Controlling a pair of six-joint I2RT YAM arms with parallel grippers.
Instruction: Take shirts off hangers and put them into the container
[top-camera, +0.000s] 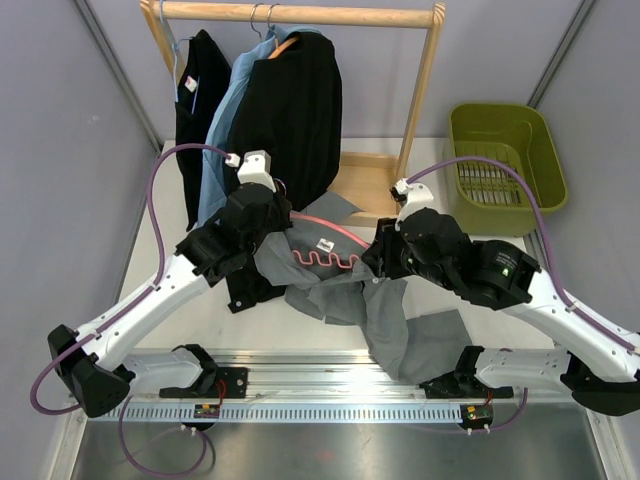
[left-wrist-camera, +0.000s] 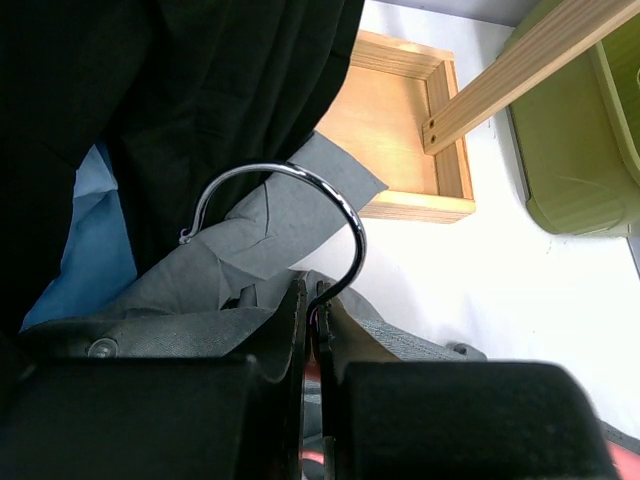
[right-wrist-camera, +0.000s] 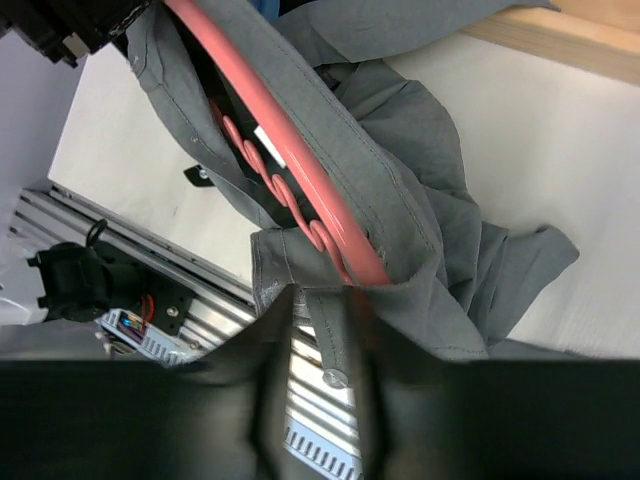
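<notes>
Overhead, I'm not seeing either set of fingertips: the left gripper (left-wrist-camera: 311, 325) is hiding beneath its own wrist, the right gripper (right-wrist-camera: 322, 325) beneath its arm. The pink hanger (top-camera: 322, 262) is disappearing under the grey shirt (top-camera: 400, 320) at its right end. On the right wrist camera the fingers (right-wrist-camera: 240, 400) are blurring into dark shapes, and I'm failing to tell whether they're pinching cloth. The green tub (left-wrist-camera: 575, 170) is running off the left wrist picture's edge.
</notes>
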